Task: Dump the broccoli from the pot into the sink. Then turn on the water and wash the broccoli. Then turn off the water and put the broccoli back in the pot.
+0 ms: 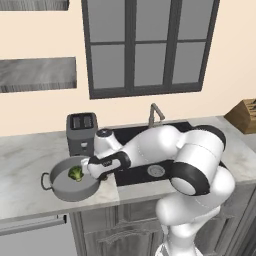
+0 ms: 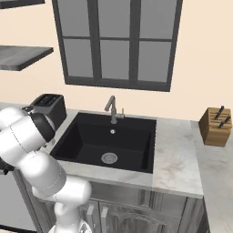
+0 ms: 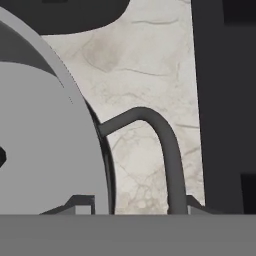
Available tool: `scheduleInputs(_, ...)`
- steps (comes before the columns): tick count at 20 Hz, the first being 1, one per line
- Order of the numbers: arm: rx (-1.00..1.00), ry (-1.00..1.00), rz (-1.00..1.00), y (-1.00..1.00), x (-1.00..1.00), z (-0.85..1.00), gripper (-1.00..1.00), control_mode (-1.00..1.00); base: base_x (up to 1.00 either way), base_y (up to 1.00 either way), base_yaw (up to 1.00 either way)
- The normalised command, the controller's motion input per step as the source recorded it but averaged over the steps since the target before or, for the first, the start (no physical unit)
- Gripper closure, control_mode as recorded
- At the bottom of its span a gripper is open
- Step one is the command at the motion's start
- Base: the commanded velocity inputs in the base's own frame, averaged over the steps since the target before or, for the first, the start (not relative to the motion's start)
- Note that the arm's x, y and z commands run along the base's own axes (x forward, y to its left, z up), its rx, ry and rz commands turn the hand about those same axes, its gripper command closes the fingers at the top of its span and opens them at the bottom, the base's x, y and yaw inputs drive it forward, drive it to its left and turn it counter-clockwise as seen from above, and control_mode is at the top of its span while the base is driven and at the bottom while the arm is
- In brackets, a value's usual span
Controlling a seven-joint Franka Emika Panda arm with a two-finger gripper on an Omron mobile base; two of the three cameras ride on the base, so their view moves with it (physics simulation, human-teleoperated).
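The wide grey pot [image 1: 65, 192] stands on the marble counter left of the sink [image 1: 131, 134], with the small green broccoli [image 1: 76, 173] lying inside it. My gripper [image 1: 100, 175] is low at the pot's right side, pointing down over its loop handle. In the hand view the pot's wall [image 3: 50, 150] curves along the left and the handle [image 3: 165, 135] arches out between my two fingertips. The gripper [image 3: 136, 205] is open, and the handle's bar runs close to the right fingertip [image 3: 194, 202]. The black sink [image 2: 109, 136] has a dry faucet [image 2: 112, 108].
A dark two-slot toaster [image 1: 81, 131] stands just behind the pot. A wooden knife block [image 2: 216, 126] sits on the counter right of the sink. The silver drain [image 2: 109, 158] lies mid-basin. The sink's edge [image 3: 225, 100] is close beside the handle.
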Motion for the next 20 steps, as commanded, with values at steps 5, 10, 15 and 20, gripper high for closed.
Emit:
scheduleInputs(5,0.00,-0.01,-0.05,-0.39,-0.30,0.43,1.00,-1.00,0.00,0.00,0.00)
scheduleInputs(10,0.00,-0.03,-0.07,-0.59,-0.50,0.56,1.00,-1.00,0.00,0.00,0.00)
scheduleInputs(15,0.02,-0.04,-0.06,-0.77,-0.64,0.58,1.00,-1.00,0.00,0.00,0.00)
scheduleInputs(20,0.05,-0.03,-0.07,-0.83,-0.44,0.62,1.00,-1.00,0.00,0.00,0.00)
